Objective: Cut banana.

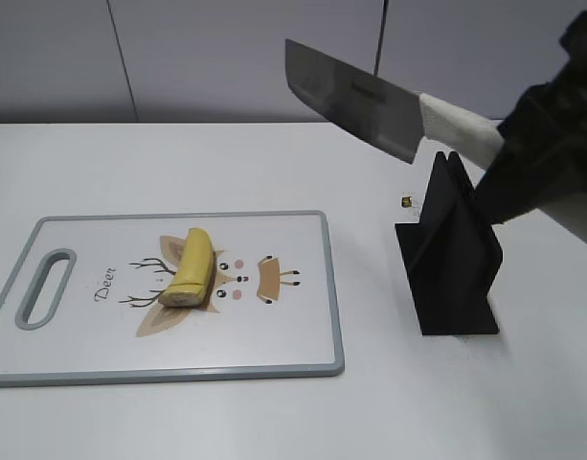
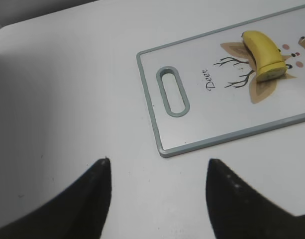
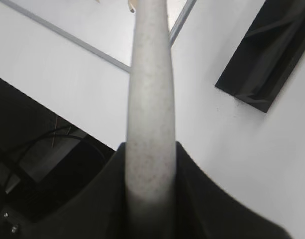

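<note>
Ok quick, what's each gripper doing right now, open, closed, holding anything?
Left gripper: open, empty, above the white table.
Right gripper: closed on the pale handle of the broad steel knife, held in the air.

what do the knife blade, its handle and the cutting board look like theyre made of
Knife blade: likely steel, dull grey with a soft sheen.
Handle, clamped in the right hand: pale, matte, faintly speckled, probably plastic.
Cutting board: apparently smooth white plastic with a grey rim and printed deer.
</note>
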Available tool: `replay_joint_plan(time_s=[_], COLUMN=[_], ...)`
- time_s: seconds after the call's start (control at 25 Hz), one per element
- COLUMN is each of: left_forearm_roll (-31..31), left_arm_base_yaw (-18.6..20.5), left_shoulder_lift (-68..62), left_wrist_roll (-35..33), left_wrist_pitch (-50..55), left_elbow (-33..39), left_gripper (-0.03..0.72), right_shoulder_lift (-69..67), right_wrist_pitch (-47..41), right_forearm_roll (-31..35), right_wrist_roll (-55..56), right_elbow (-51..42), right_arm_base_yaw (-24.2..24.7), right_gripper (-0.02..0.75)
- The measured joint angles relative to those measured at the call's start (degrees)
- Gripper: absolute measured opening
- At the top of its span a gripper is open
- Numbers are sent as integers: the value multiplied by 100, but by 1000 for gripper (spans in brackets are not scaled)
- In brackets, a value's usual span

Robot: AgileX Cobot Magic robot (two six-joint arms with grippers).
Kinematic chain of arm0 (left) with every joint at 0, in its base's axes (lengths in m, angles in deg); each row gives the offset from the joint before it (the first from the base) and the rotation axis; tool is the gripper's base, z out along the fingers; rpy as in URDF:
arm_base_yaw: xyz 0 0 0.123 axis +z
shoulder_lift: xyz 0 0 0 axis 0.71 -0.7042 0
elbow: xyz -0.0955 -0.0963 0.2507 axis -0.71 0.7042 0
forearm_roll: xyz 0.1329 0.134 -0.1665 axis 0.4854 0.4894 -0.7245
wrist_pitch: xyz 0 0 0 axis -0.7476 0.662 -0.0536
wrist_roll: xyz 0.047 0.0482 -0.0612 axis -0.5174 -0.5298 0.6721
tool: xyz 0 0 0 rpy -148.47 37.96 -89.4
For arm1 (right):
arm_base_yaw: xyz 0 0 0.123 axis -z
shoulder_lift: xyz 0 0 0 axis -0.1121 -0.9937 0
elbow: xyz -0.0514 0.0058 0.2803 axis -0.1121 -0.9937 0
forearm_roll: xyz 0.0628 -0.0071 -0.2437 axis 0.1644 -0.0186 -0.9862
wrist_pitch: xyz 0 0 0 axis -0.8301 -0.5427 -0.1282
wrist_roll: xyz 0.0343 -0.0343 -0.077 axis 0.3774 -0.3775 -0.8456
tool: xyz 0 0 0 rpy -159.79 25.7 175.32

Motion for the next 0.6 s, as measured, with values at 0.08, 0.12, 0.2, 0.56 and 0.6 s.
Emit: replay_joint_plan(time_s=[0.08, 0.12, 0.2, 0.56, 0.6], left_forearm_roll=[0, 0, 7, 611, 626], left_arm_base_yaw=[0, 0, 0, 0, 0], left_shoulder_lift=[311, 412, 619, 762, 762], left_wrist_roll=[0, 5, 46, 1145, 1185], left_wrist_pitch=[42, 65, 76, 44, 42], left_elbow=[106, 144, 156, 181, 185], left_gripper=[587, 587, 585, 544, 544], right_shoulder_lift=[289, 441, 711, 1280, 1280], right_wrist_pitch=[222, 336, 509, 1119, 1284], right_forearm_roll=[-122, -203, -486, -1857, -1956], right_wrist_roll=[256, 448, 838, 2841, 2968], right_elbow=[-280, -427, -688, -1852, -1967], right_arm_base_yaw=[0, 0, 0, 0, 0], right_gripper=[160, 160, 160, 160, 160])
